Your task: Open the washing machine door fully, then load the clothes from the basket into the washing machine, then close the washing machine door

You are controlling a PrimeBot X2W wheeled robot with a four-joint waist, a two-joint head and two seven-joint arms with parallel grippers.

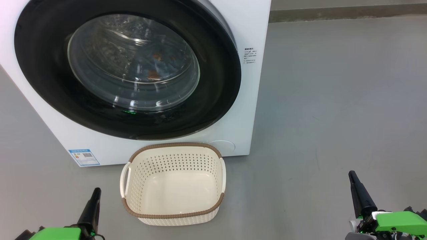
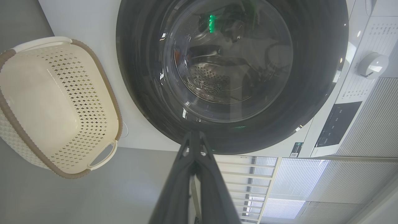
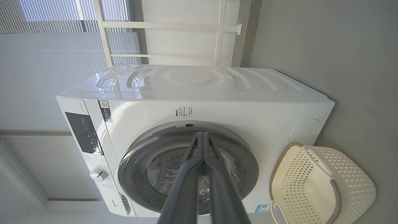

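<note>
The white washing machine [image 1: 255,76] stands in front of me with its door [image 1: 217,100] slightly ajar; the door's black rim stands off the front on the right side. Through the glass window [image 1: 133,63] faint orange-brown specks of the clothes [image 1: 154,75] show inside the drum. The cream basket [image 1: 173,145] sits on the floor just before the machine, its bare bottom showing. My left gripper [image 1: 96,191] hangs shut left of the basket, holding nothing. My right gripper [image 1: 352,175] is shut well to the basket's right, holding nothing. The wrist views show the closed left fingers [image 2: 194,137] and right fingers [image 3: 203,135] pointing at the door.
Grey floor [image 1: 333,100] stretches to the right of the machine up to a wall skirting [image 1: 347,13]. A blue label [image 1: 84,156] marks the machine's lower left corner. A control panel [image 3: 82,132] and knob [image 3: 99,175] sit on the machine's upper front.
</note>
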